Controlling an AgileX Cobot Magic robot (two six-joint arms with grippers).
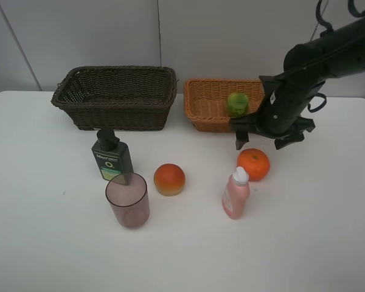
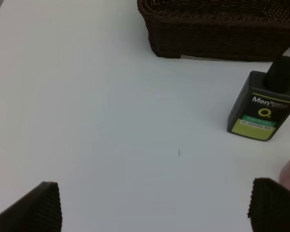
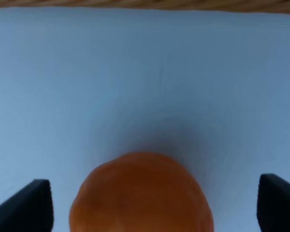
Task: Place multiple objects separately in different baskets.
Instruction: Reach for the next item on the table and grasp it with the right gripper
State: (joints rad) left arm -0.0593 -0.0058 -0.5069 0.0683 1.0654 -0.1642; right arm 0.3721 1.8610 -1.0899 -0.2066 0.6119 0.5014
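A: Starting at the left, what is the left pincer doing?

B: It hangs over bare table with its jaws spread full wide and nothing between them. The dark basket lies ahead of it. The pump bottle is ahead and off to one side, clear of the fingers

A: And the things in the middle?

B: The cup, the red fruit and the pink bottle stand on the table, well apart from either pincer. The green fruit already lies in the tan basket, just beside the right pincer

A: What has that one got hold of?

B: Nothing. Its jaws stand wide, and the tangerine sits between the two fingers with a gap on each side. The basket's rim is just beyond it. Whether the fingers are down level with the fruit is hard to tell

A: So how should the robot do this step well?

B: It looks like a reach for the tangerine. The pincer should probably sink until the pads face the widest part of the fruit. It should stay centred so both fingers meet the fruit together, since a round fruit pushed from one side will likely roll. A gentle squeeze is enough, then a lift above the rim before crossing to the basket. The pink bottle stands near the tangerine on the side away from the basket, so any backward swing risks tipping it
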